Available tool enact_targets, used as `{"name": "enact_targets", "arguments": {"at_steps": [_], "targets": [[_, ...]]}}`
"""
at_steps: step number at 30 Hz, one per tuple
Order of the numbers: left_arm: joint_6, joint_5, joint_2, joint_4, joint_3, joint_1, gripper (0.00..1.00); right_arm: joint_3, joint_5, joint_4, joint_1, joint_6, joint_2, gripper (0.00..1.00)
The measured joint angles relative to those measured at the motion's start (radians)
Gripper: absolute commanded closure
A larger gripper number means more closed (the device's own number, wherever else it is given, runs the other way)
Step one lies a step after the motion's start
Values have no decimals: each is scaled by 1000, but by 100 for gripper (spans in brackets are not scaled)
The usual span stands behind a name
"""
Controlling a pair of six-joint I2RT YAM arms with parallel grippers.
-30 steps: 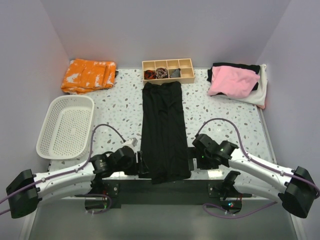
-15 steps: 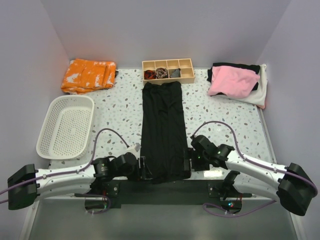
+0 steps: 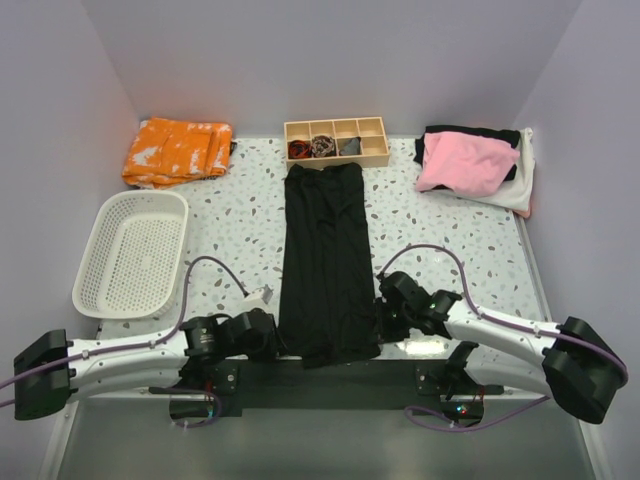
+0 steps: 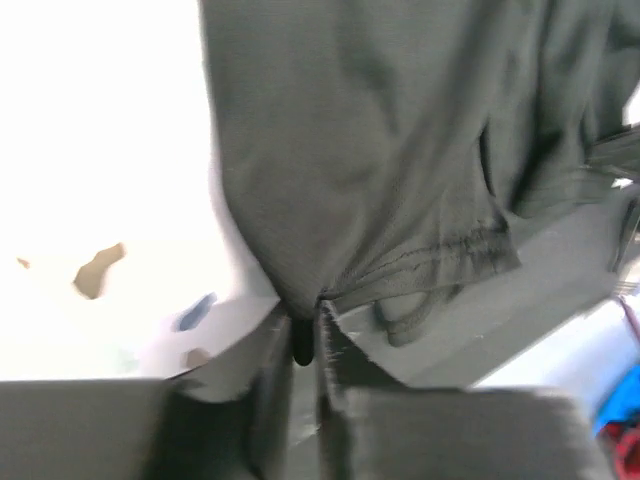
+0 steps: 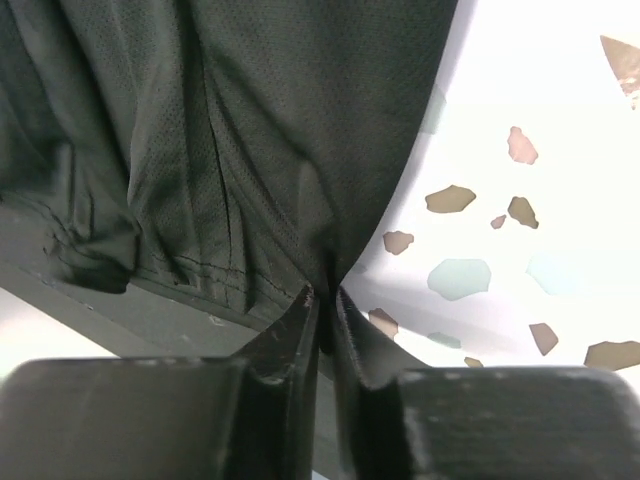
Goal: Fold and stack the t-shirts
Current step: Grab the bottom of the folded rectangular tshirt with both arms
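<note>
One speckled surface (image 3: 240, 215) carries everything. One long black t-shirt (image 3: 325, 250), folded into a narrow strip, runs straight away from the two end effectors, its near hem lying between them. One white basket (image 3: 132, 252) sits ahead of the left end effector (image 4: 300, 330) and off to its left. Far ahead of the right end effector (image 5: 322, 310), and to its right, is one pile of t-shirts (image 3: 472, 165) in three colours (pink on top, black and white beneath). One orange cloth (image 3: 177, 149) lies far ahead of the left end effector. One wooden tray (image 3: 336, 141) of four compartments touches the strip's far end; three hold small rolled pieces (image 3: 323, 147).

Each end effector is pressed together, pinching a near corner of the black t-shirt: the left on the left corner, the right on the right.
</note>
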Motion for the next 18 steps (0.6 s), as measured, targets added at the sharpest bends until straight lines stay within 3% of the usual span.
{"name": "enact_targets", "arguments": {"at_steps": [3, 18], "targets": [[-5, -26, -11, -43, 0, 0, 100, -5, -6, 7, 0, -2, 3, 100], [58, -143, 115, -127, 181, 0, 100, 94, 37, -74, 0, -67, -50, 99]]}}
